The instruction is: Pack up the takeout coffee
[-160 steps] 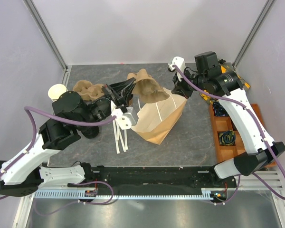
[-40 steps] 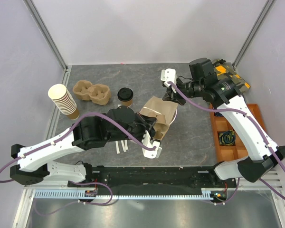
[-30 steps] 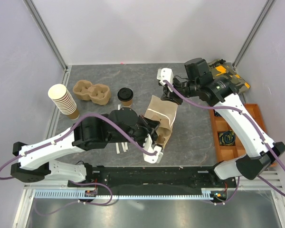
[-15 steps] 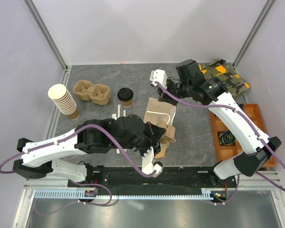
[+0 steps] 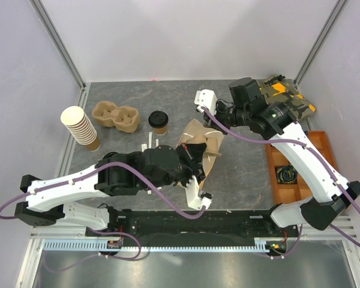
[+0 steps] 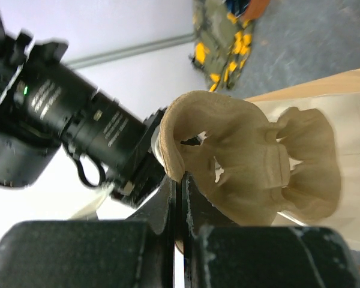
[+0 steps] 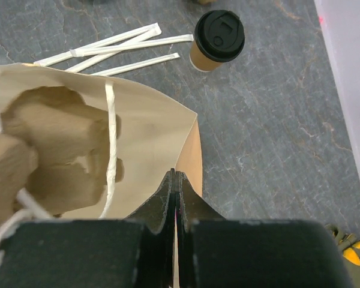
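The takeout coffee (image 5: 159, 122), a small kraft cup with a black lid, stands upright on the table left of the paper bag (image 5: 195, 129); it also shows in the right wrist view (image 7: 218, 39). My right gripper (image 5: 215, 124) (image 7: 176, 175) is shut on the bag's top edge (image 7: 189, 150) and holds its mouth up. My left gripper (image 5: 192, 155) (image 6: 179, 180) is shut on the rim of a brown pulp cup carrier (image 6: 246, 156) at the bag's mouth. The carrier shows inside the bag's opening in the right wrist view (image 7: 48, 150).
A second pulp carrier (image 5: 115, 116) and a stack of brown cups (image 5: 81, 127) stand at the back left. White wrapped straws (image 7: 114, 48) lie near the coffee. A camouflage cloth (image 5: 285, 99) and a wooden compartment tray (image 5: 271, 165) sit on the right.
My left gripper has moved the pulp carrier from above the bag down to the bag's mouth. My right gripper has shifted slightly left with the bag's edge. The coffee has not moved.
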Action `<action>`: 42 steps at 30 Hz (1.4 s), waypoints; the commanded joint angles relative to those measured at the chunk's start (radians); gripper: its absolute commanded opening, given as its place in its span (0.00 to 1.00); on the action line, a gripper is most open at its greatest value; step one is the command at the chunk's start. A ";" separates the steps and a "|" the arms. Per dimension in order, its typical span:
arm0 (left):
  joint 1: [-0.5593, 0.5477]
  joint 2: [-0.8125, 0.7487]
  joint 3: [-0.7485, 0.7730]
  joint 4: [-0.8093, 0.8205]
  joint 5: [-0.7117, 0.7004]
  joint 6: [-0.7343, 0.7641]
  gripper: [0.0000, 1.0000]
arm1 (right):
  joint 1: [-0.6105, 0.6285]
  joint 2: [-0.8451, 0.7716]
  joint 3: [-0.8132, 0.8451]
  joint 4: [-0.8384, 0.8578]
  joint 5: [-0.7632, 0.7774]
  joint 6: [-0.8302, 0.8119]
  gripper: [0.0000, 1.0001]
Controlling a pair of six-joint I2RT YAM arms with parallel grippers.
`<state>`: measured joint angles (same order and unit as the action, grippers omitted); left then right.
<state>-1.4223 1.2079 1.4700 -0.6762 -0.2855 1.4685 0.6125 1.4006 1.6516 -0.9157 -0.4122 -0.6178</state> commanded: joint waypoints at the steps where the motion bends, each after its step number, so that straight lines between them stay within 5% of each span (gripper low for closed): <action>1: -0.004 -0.050 -0.010 0.155 -0.126 0.047 0.02 | 0.003 -0.011 0.017 0.023 0.021 0.018 0.00; 23: -0.003 -0.286 -0.168 0.104 -0.023 -0.151 0.02 | -0.020 0.028 0.050 0.147 0.142 0.233 0.00; 31: -0.003 -0.272 -0.221 0.263 -0.064 -0.200 0.02 | -0.020 -0.026 -0.038 0.219 0.153 0.214 0.00; 42: -0.004 -0.272 -0.283 0.449 0.121 -0.015 0.02 | -0.019 -0.017 -0.026 0.230 0.164 0.236 0.00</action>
<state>-1.4223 0.9272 1.2194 -0.3908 -0.2321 1.3476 0.5972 1.3987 1.6077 -0.7090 -0.2634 -0.4072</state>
